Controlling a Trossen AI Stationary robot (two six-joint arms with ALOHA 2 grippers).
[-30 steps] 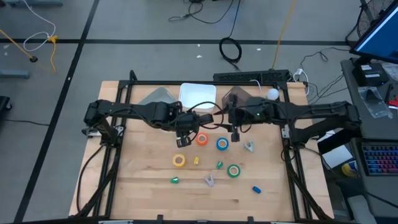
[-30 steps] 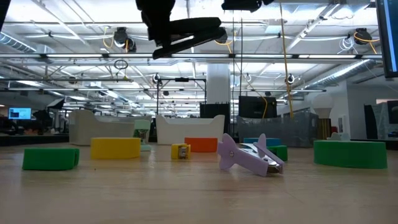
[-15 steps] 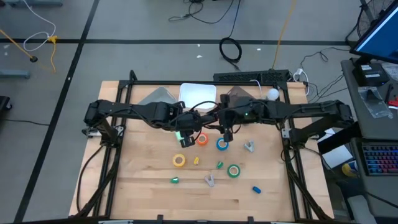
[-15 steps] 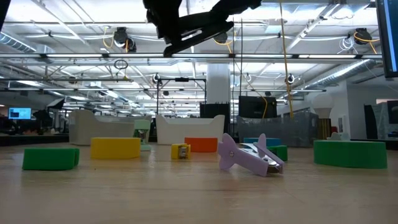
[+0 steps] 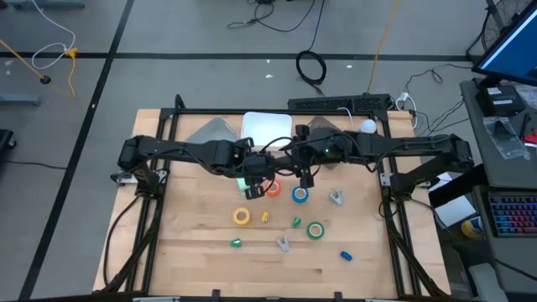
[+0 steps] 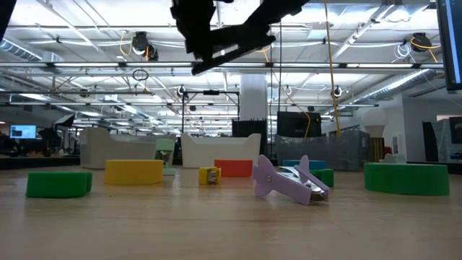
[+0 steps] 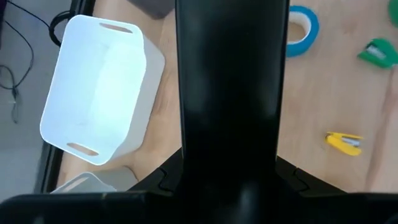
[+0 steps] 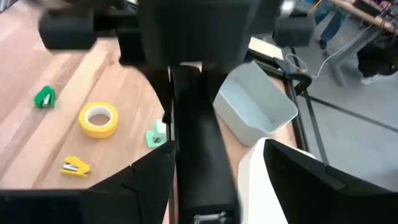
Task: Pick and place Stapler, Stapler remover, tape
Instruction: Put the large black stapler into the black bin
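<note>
Where the two arms meet in the centre of the high view, the left gripper (image 5: 250,180) and the right gripper (image 5: 303,178) sit near each other, and dark links blur together there, so the stapler (image 6: 231,45) is hard to pick out. The red-orange tape (image 5: 273,189) is partly covered by the left gripper. The blue tape (image 5: 299,195) lies just below the right gripper. The yellow tape (image 5: 242,216) and the green tape (image 5: 315,230) lie lower in the frame. A lilac staple remover (image 5: 283,243) rests lower centre, and a white bin (image 5: 267,127) stands at the table's top edge.

In the low view the stapler hangs tilted at the top centre, clear of the table. The grippers above it are cut off by the frame's top edge. The lilac staple remover sits centre right on the wood.

In the left wrist view the stapler fills the middle as a black bar, pinched by the left gripper, and it hides part of the blue tape at upper right. The white bin is at left.

In the right wrist view the right gripper's fingers (image 8: 146,180) stand spread at the bottom, with the stapler between them. Whether they touch it I cannot tell. The yellow tape lies at left.
</note>
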